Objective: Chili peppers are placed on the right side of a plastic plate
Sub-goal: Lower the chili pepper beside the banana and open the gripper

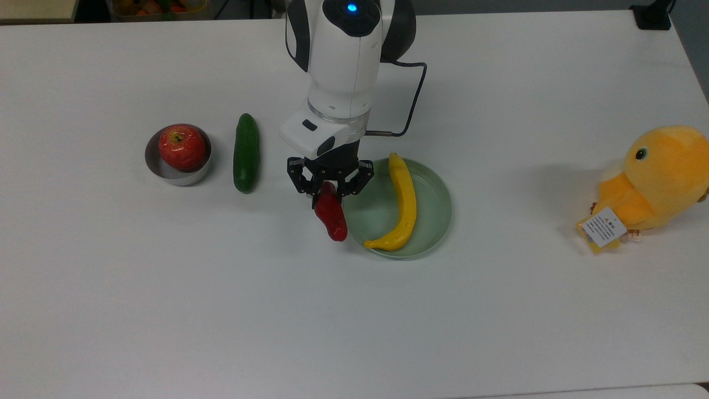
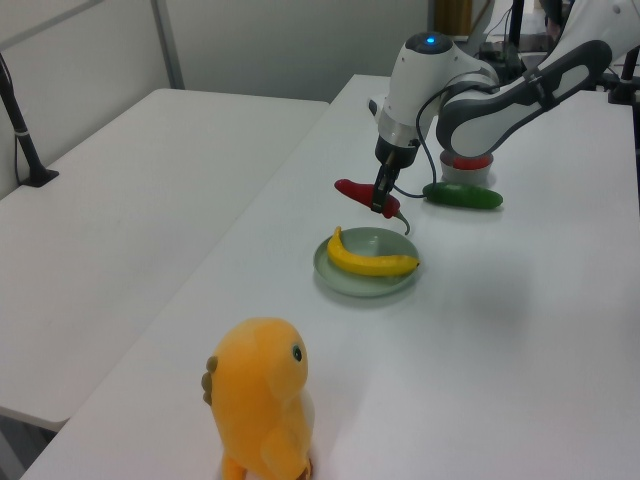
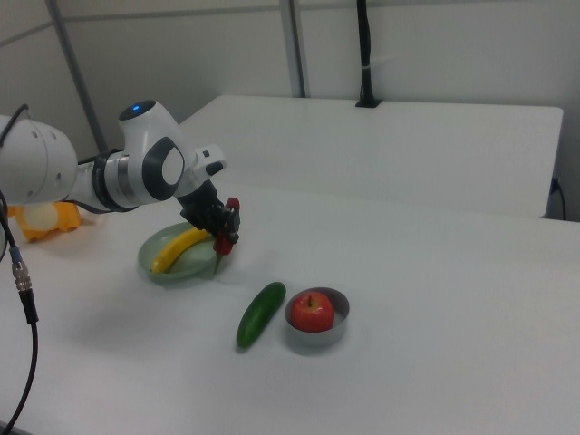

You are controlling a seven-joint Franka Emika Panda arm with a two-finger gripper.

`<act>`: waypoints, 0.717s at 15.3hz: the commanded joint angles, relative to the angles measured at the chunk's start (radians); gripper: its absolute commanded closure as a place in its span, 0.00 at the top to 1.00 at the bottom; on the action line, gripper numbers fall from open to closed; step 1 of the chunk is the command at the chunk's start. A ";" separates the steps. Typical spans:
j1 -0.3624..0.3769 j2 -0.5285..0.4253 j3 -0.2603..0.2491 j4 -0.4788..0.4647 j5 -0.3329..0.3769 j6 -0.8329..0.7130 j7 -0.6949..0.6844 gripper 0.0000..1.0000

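Observation:
My gripper [image 1: 330, 187] is shut on the stem end of the glossy dark-red chili [image 1: 331, 217], held in the air. The chili's tapered end points to the top view's bottom, just off the left rim of the pale green plastic plate [image 1: 435, 206]. In the left view the chili [image 2: 352, 189] sticks out up to the left from the gripper [image 2: 383, 198], above the table on the far side of the plate [image 2: 362, 287], with its green stem hanging down. In the right view the gripper [image 3: 222, 232] and the chili [image 3: 232, 206] are at the right edge of the plate [image 3: 172, 271].
A yellow banana [image 1: 404, 202] lies across the plate. A dark green cucumber [image 1: 246, 153] and a silver bowl [image 1: 177, 174] with a red apple [image 1: 181, 146] sit to the top view's left. An orange plush bird [image 1: 659, 177] stands far right.

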 commanded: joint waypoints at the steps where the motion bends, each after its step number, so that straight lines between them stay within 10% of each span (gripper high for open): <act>1: 0.009 0.013 -0.009 0.013 -0.019 0.009 0.010 0.15; 4: 0.008 0.016 -0.009 0.010 -0.027 0.009 0.008 0.26; 7: 0.008 0.018 -0.009 0.005 -0.042 0.008 0.008 0.92; 11: 0.008 0.024 -0.007 0.001 -0.068 0.008 -0.001 1.00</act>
